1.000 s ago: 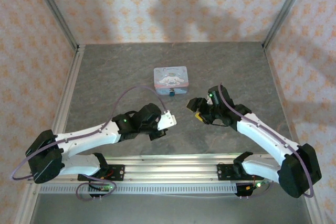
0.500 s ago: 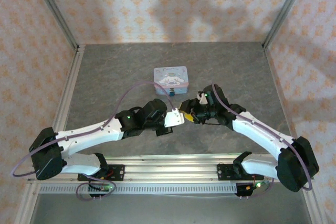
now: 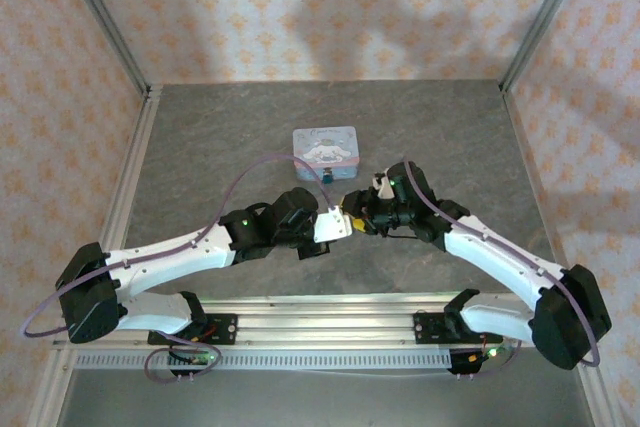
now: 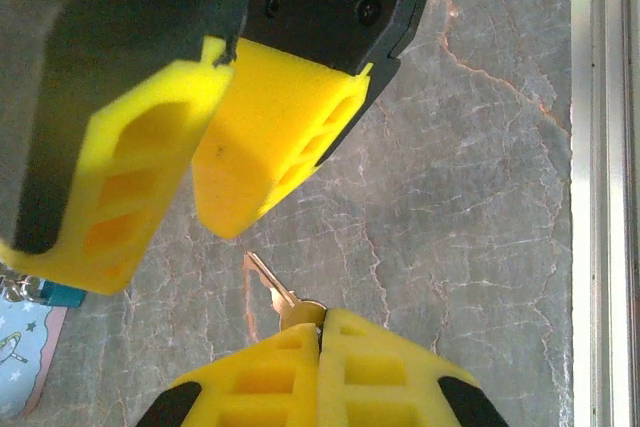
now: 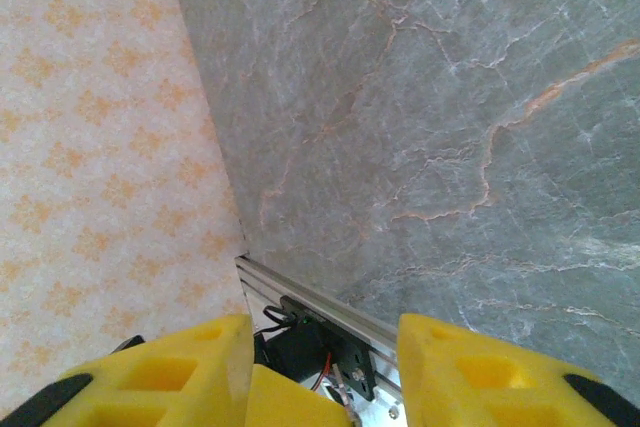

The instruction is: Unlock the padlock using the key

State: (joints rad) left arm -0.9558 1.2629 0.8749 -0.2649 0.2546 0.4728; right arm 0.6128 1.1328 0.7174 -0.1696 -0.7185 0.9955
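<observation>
Two-handed, meeting just in front of the tin (image 3: pixel 324 152). Leaving the padlock (image 3: pixel 327 177) sitting at the tin's near edge. Pinching the key (image 4: pixel 272 290) by its head in the left gripper (image 4: pixel 322 332), jaws pressed together, blade pointing out past the tin's near corner. Holding the right gripper (image 4: pixel 168 259) spread apart, yellow fingers (image 5: pixel 190 372) hanging close to the key's tip, just in front of the tin.

thin silvery-pink key (image 4: pixel 272 290) tilted, bow pinched in left gripper (image 4: pixel 322 335); tiny dark padlock (image 3: pixel 327 178) by tin (image 3: pixel 325 150) near side.
</observation>
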